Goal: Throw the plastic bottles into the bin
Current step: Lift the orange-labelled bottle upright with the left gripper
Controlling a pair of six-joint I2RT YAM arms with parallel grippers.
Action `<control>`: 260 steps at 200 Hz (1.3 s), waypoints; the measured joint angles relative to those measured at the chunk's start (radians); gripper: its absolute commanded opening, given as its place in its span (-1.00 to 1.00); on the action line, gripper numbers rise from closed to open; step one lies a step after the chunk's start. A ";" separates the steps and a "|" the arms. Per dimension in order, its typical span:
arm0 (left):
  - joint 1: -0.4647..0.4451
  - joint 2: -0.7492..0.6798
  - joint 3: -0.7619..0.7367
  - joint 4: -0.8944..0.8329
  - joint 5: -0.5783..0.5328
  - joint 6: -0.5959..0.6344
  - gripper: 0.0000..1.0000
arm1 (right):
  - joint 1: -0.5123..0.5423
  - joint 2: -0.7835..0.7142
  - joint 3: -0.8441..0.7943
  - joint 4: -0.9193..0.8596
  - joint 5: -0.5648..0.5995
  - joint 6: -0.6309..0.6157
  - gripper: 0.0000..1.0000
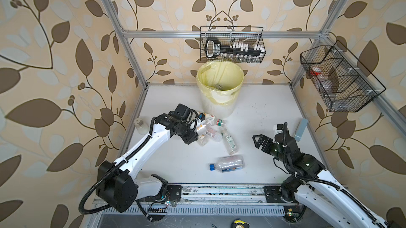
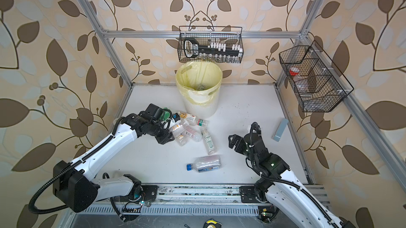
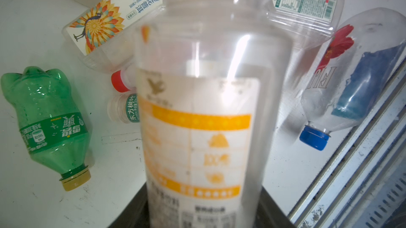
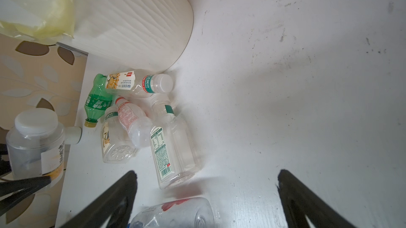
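Left tool (image 1: 194, 138) clamped on clear orange-label bottle (image 3: 204, 117), just over pile (image 1: 214, 132) beside bin (image 1: 219, 104). Right tool (image 1: 256, 142) wide open, empty, near blue-cap bottle (image 1: 228, 163). Risk: slick thin wall slips from grip; low carry clips tall bin rim, bottle bounces back onto bench (image 1: 263, 110).

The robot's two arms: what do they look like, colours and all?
The left arm and right arm have smooth white shells with rows of small holes, linked by chunky black joints. A black ribbed cable hose runs along each. The left end effector and right end effector are black; the right's fingers are angular open frames. The right arm carries small green lights.
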 measured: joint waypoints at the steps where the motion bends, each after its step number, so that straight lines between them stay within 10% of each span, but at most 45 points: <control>1: 0.001 0.000 0.000 0.000 0.002 -0.001 -0.44 | 0.000 0.000 0.000 0.000 0.000 0.000 1.00; 260: 0.321 -0.018 0.235 -0.108 0.109 -0.103 -0.49 | -0.001 0.070 -0.027 0.074 -0.042 -0.045 1.00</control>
